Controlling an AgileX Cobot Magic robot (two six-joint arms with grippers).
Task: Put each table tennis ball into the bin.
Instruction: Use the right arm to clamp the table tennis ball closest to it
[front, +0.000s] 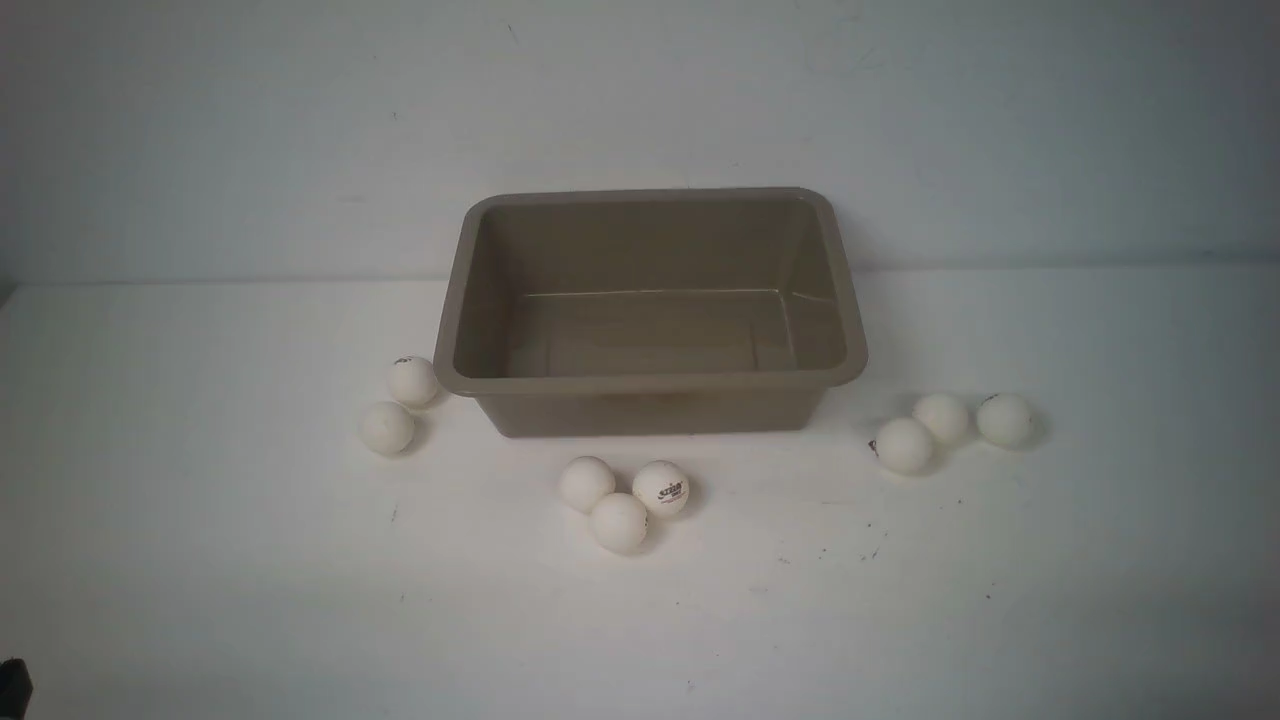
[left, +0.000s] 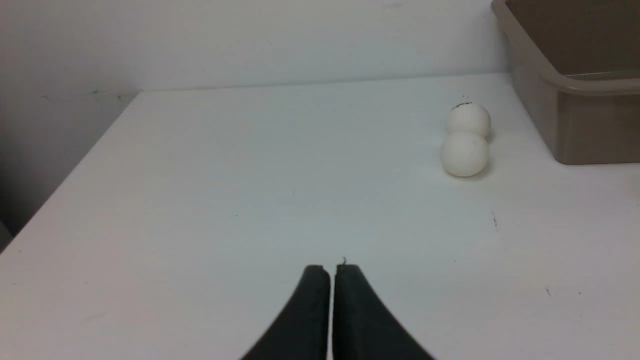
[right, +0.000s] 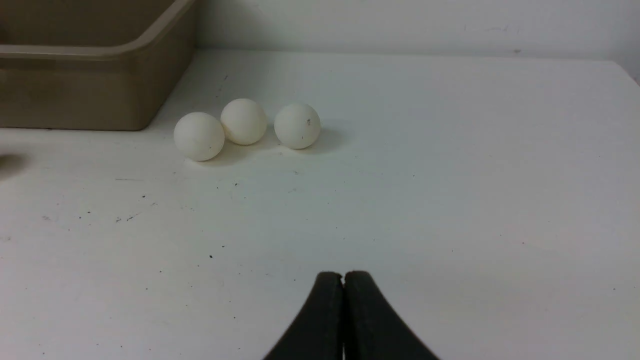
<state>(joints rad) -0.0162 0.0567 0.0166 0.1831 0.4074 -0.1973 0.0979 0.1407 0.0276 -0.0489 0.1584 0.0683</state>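
While right gripper (right: 343, 276) closed, three balls (right: 244, 121) well ahead.

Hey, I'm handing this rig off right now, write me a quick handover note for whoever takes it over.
Grippers: left gripper shut, empty; right gripper shut, empty.
Things: the bin stands upright and empty on the table. All eight balls lie on the table: left pair by the bin's left front corner, front trio before its front wall, right trio off its right front corner.
Done: nothing binned.
Left: all eight balls.
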